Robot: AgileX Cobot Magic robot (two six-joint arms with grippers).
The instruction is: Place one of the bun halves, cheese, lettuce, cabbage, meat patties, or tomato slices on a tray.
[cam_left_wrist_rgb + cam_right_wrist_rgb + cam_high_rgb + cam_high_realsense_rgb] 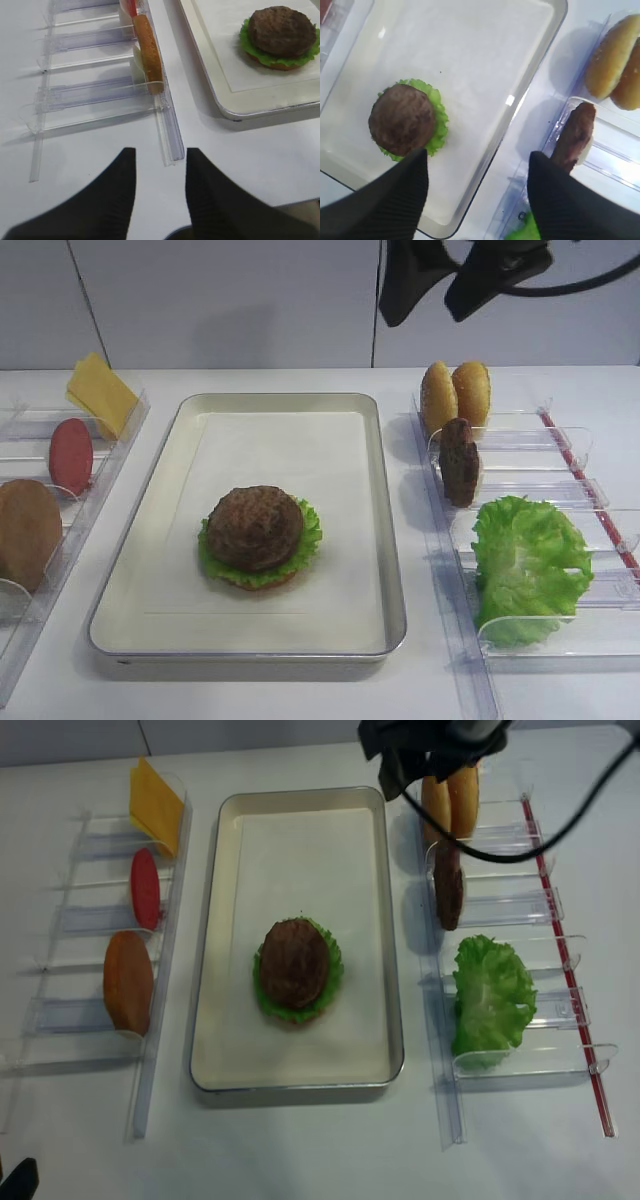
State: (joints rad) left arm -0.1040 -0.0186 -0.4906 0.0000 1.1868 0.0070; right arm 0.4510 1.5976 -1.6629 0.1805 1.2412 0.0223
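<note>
On the paper-lined tray [392, 570] sits a stack: a dark meat patty [255, 527] on frilly lettuce [308, 540], with a bun base just showing beneath. The right holder keeps two bun halves [455, 395], a second patty [460, 460] and a big lettuce leaf [530, 565]. Cheese [100, 392] and a tomato slice [71, 455] stand in the left holder. My right gripper [477, 155] hangs open and empty high above the tray's right rim [520, 110], between the stack and the spare patty [575, 135]. My left gripper [160, 152] is open and empty over bare table.
A smooth light-brown disc [25, 532] stands at the near end of the left clear holder [167, 135], whose end lies just ahead of my left fingers. The right holder's red strip [560, 950] runs along its outer side. White table surrounds the tray.
</note>
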